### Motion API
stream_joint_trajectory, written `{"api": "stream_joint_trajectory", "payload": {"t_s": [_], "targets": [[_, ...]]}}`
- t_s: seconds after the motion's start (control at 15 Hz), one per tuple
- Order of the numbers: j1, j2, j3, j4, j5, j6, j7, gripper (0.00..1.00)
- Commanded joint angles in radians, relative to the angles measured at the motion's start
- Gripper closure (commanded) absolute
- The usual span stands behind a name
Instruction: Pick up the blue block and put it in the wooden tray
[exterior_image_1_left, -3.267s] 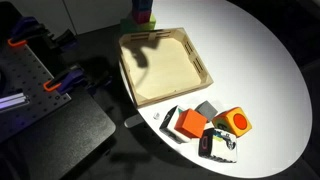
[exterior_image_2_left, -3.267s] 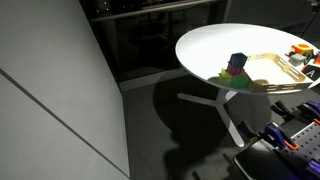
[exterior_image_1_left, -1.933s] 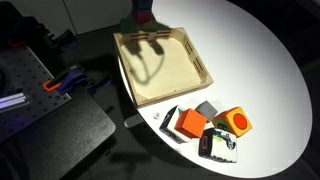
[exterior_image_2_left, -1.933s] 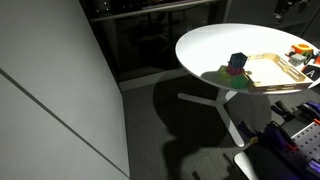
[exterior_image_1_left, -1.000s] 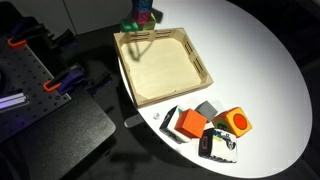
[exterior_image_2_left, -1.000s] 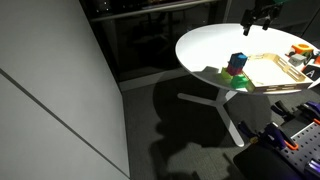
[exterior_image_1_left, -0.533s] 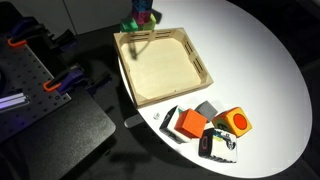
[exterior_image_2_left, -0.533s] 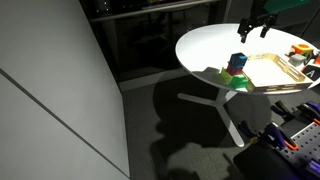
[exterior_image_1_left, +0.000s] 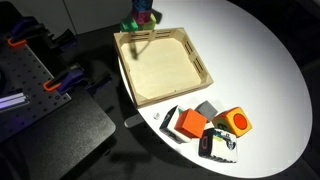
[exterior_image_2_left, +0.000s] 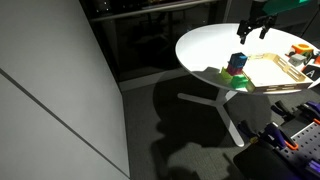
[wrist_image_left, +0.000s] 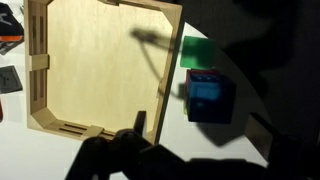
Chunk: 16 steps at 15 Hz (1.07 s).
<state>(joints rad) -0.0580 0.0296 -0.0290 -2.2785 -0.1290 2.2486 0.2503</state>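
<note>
The blue block (wrist_image_left: 208, 95) stands on the white table just outside the wooden tray (wrist_image_left: 90, 70), raised on other blocks, with a green block (wrist_image_left: 205, 52) beside it. In an exterior view the blue block (exterior_image_2_left: 238, 60) tops a small pile over the green block (exterior_image_2_left: 237, 78), next to the tray (exterior_image_2_left: 268, 70). My gripper (exterior_image_2_left: 252, 28) hangs open above the blue block without touching it; in the wrist view its dark fingers (wrist_image_left: 198, 126) flank the block's near side. The tray (exterior_image_1_left: 165, 65) is empty.
A cluster of orange, grey and patterned toy blocks (exterior_image_1_left: 208, 125) lies past the tray's other side. A pink block (exterior_image_1_left: 143, 8) shows at the frame's top edge. The round table's edge (exterior_image_2_left: 195, 62) is near the pile. A black bench with orange clamps (exterior_image_1_left: 55, 85) stands beside the table.
My arm has come into view and lowered over the block pile, its shadow crossing the tray. In the last half second nothing has visibly moved.
</note>
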Motion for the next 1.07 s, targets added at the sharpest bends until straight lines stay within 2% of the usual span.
{"api": "stream_joint_trajectory", "payload": {"t_s": [0.0,0.6,1.0], "targets": [[0.009,0.044,-0.006,0.013,-0.006,0.045,-0.013,0.00],[0.037,0.135,0.002,0.023,0.011,0.187,-0.054,0.00],[0.060,0.169,0.002,0.025,0.008,0.195,-0.043,0.00]]}}
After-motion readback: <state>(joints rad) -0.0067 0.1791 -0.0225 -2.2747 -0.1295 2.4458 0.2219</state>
